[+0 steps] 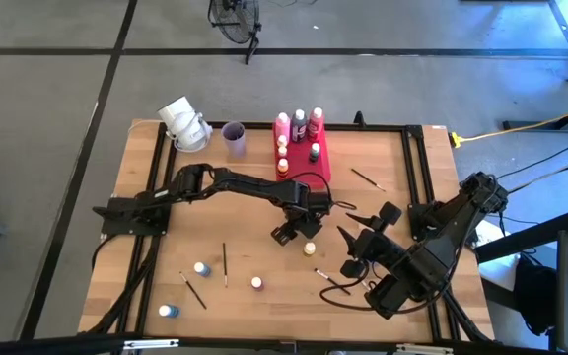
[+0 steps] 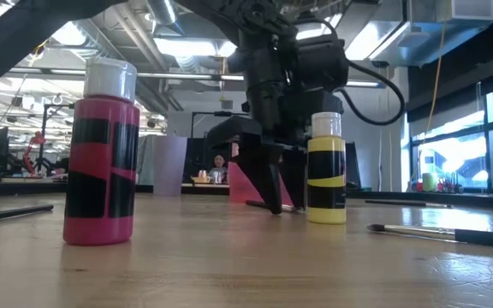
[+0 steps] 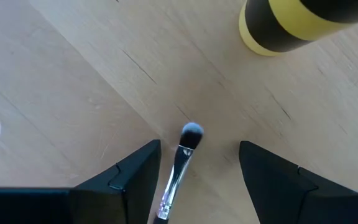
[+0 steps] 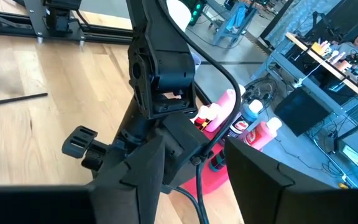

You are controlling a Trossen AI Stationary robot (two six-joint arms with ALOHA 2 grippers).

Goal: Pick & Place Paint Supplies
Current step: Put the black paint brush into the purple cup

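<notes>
My left gripper points down over the table's middle, open, one finger on each side of a thin paintbrush. The brush lies flat on the wood with its pale tip toward a yellow paint bottle; the fingers do not touch it. In the low view the same gripper stands just beside that upright yellow bottle. My right gripper hovers open and empty above the table's right half, facing the left arm. More bottles and brushes stand and lie on the near half of the table.
A pink-red tray with several bottles and a lilac cup stand at the far edge. A pink bottle stands near the front, blue bottles at the near left. Brushes lie at the near left and near right.
</notes>
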